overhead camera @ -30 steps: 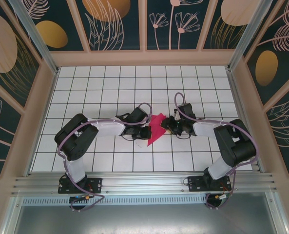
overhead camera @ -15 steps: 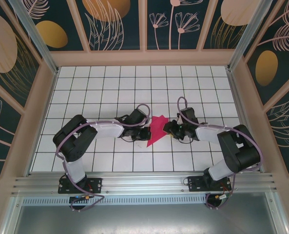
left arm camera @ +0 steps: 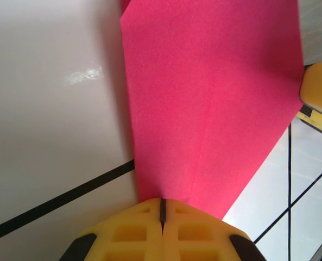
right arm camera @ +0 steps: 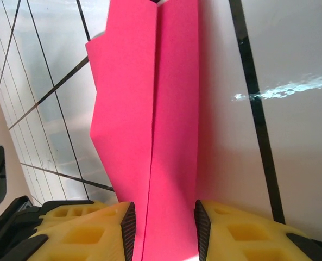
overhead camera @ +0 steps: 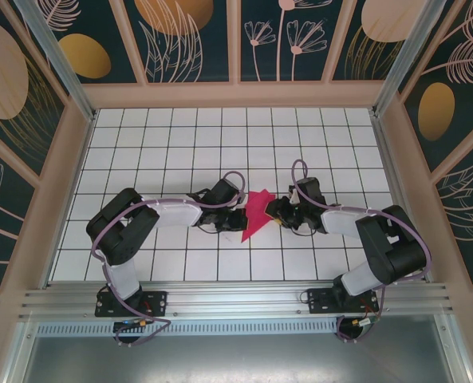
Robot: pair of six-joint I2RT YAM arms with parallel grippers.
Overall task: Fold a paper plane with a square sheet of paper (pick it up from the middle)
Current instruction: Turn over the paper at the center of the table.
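The paper [overhead camera: 256, 212], already creased into a pointed, layered shape, is found at the middle of the tabletop [overhead camera: 180, 136], spanned between the two arms. Whether it rests on the tiles or is lifted just clear of them cannot be told.

The left jaws are closed tight, and one end of the paper is pinched in them. This is seen in the left wrist view, where a centre crease runs up the sheet from the closed fingers [left arm camera: 139, 215]. The right jaws are set partly apart. The opposite end of the paper runs through the gap, with its folded edges lying against the black pads [right arm camera: 129, 228]. Whether it is actually pressed there cannot be told.

The step in hand is judged to be the sharpening of a lengthwise fold. For this to be done well, the left pinch should be held firm and unmoved, so that the layers are not allowed to slide. The right jaws should be closed squarely across the crease, not beside it, and only once the two flaps are seen to be lined up edge to edge. Any pull should be directed along the crease and made gently, since thin paper is easily torn or skewed when it is tugged sideways.
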